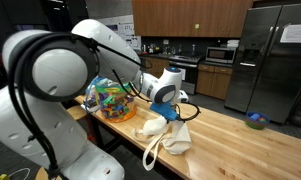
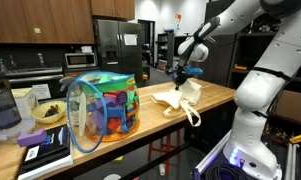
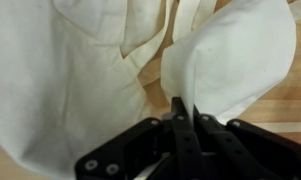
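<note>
tote bag (image 3: pixel 75 70), one, seemingly pinched by one closed claw (image 3: pixel 180 106).

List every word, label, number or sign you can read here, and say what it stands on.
No text here can be read.
Sheet on the refrigerator: too blurred to read.
Pinned-up papers at the back: too small to read.
Cloth bag: no print shows.
</note>
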You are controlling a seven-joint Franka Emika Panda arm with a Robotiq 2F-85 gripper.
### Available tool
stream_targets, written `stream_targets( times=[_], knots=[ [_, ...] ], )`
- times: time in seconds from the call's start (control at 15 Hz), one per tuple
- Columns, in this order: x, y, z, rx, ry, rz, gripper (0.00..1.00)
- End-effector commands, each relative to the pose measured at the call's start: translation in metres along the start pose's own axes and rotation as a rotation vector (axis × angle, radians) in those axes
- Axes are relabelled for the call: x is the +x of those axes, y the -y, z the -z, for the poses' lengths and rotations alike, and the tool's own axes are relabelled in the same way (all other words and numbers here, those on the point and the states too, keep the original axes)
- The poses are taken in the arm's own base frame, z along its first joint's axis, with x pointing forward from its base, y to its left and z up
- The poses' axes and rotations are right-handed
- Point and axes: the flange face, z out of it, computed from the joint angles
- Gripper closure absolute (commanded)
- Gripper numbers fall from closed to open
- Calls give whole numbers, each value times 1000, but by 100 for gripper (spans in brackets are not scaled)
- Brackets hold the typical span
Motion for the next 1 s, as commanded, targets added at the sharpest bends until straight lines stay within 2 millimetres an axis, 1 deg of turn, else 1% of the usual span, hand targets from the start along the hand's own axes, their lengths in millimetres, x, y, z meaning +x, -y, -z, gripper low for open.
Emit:
stream_targets(
  times=[0.0,0.2,0.4,0.73,0.93],
  knots=[
    [15,-29,12,3,1,34,99],
    [27,-45,15,-2,-8,46,99],
    [45,-54,14,-10,-6,53,99],
    [84,-56,11,-10,-2,48,99],
    [114,-49,10,-7,0,50,99]
  ],
)
